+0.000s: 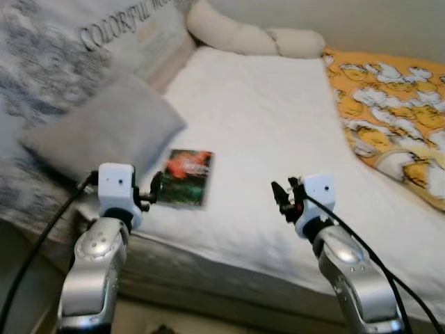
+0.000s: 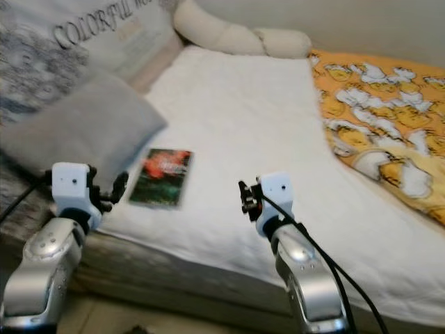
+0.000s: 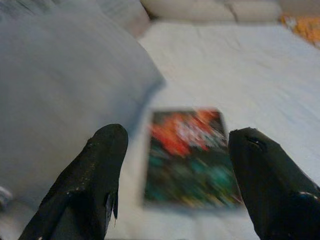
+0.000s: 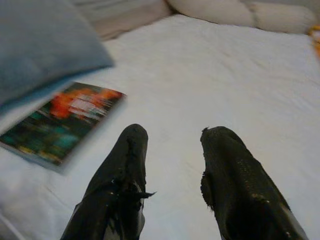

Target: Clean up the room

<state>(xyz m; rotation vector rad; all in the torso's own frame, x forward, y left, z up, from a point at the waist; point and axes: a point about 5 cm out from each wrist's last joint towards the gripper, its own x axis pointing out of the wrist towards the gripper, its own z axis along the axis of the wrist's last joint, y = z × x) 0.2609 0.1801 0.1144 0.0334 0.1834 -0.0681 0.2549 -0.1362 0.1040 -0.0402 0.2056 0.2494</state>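
Observation:
A dark book [image 1: 186, 177] with a red and green cover lies flat on the white bed [image 1: 278, 132], near its front edge and just beside a grey pillow [image 1: 108, 129]. My left gripper [image 3: 172, 175] hovers open a little short of the book [image 3: 190, 157], which shows between its fingers [image 3: 95, 180]. To the right of the book, my right gripper [image 4: 172, 175] is held open over bare white sheet, with the book [image 4: 60, 122] off to one side.
An orange patterned blanket [image 1: 393, 118] covers the bed's right side. A long cream bolster [image 1: 250, 35] lies at the head. A printed cushion [image 1: 62, 42] leans behind the grey pillow. The bed's front edge [image 1: 208, 261] is just before me.

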